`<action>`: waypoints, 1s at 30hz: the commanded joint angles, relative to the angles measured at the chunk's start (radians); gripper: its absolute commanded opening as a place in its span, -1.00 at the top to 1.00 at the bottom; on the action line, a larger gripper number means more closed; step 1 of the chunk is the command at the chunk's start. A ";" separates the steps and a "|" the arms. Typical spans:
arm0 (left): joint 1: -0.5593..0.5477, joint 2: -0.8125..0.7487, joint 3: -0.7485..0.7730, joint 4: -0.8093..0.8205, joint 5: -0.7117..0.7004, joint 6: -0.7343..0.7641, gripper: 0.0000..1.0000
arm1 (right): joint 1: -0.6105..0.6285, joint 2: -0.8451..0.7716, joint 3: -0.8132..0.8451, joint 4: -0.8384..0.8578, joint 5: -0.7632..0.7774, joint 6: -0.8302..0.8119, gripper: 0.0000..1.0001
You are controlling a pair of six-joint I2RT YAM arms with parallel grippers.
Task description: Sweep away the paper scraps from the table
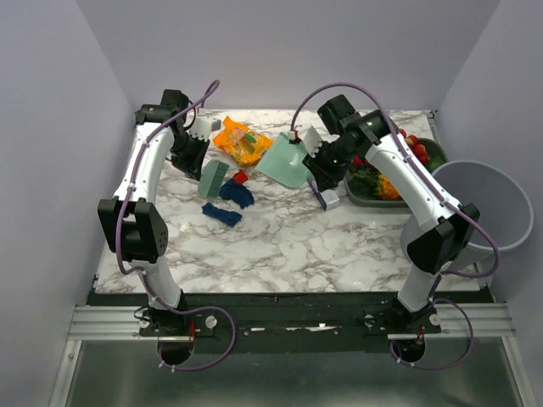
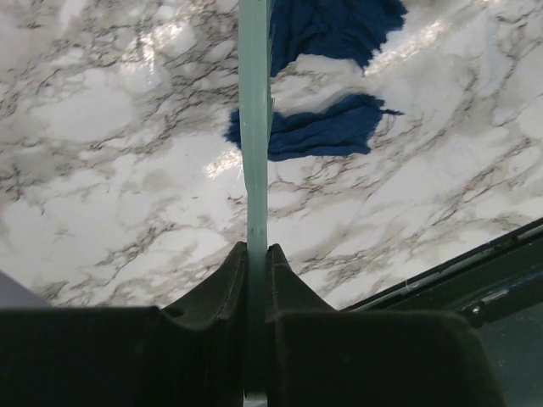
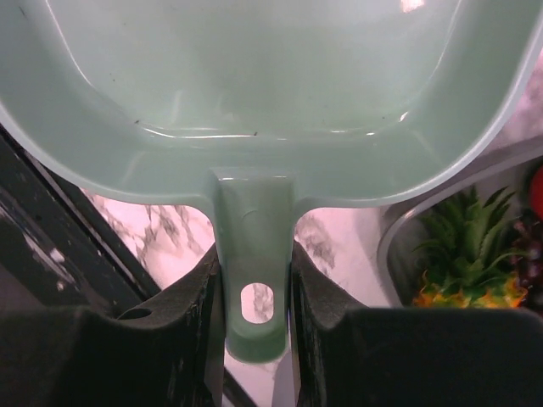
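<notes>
Two dark blue paper scraps [image 1: 236,193] [image 1: 222,214] and a small red one [image 1: 241,176] lie on the marble table [image 1: 339,246], left of centre. My left gripper [image 1: 197,153] is shut on a thin pale green brush [image 1: 212,178], which stands just left of the scraps. In the left wrist view the brush [image 2: 254,127] runs edge-on from the left gripper [image 2: 254,250], with blue scraps [image 2: 327,129] [image 2: 339,25] to its right. My right gripper [image 1: 316,165] is shut on the handle of a pale green dustpan [image 1: 284,161], tilted right of the scraps. The handle [image 3: 253,246] fills the right gripper [image 3: 253,254].
An orange snack bag [image 1: 240,140] lies at the back behind the scraps. A grey tray [image 1: 361,201] of fruit and greens sits at the right, and its rim [image 3: 399,237] shows by the dustpan. A grey bin [image 1: 492,203] stands off the table's right edge.
</notes>
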 commanded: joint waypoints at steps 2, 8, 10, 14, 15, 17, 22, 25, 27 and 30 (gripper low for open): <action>0.030 -0.077 -0.050 -0.038 -0.203 0.003 1.00 | 0.028 0.000 -0.227 -0.049 0.093 -0.109 0.99; 0.030 -0.037 -0.038 0.050 -0.235 -0.046 1.00 | 0.117 -0.007 -0.525 0.049 0.193 -0.115 0.99; 0.030 0.026 0.027 0.042 -0.218 -0.049 1.00 | 0.150 0.002 -0.536 0.053 0.222 -0.105 0.99; 0.030 0.104 0.130 -0.009 -0.202 -0.051 1.00 | 0.172 0.065 -0.499 0.020 0.242 -0.097 0.99; 0.030 0.116 0.143 -0.016 -0.204 -0.051 1.00 | 0.186 0.076 -0.493 0.017 0.275 -0.099 0.99; 0.030 0.110 0.136 -0.023 -0.219 -0.056 1.00 | 0.196 0.105 -0.489 0.023 0.286 -0.100 0.99; 0.035 0.006 -0.022 -0.009 -0.253 -0.106 1.00 | 0.236 0.146 -0.493 0.022 0.262 -0.088 0.99; 0.035 -0.034 -0.103 -0.019 -0.274 -0.099 1.00 | 0.253 0.171 -0.473 0.014 0.253 -0.082 0.99; 0.037 -0.051 -0.140 -0.038 -0.226 -0.086 1.00 | 0.262 0.194 -0.453 0.014 0.253 -0.079 0.99; 0.030 -0.057 -0.182 -0.056 -0.074 -0.094 1.00 | 0.269 0.241 -0.404 0.019 0.227 -0.076 0.99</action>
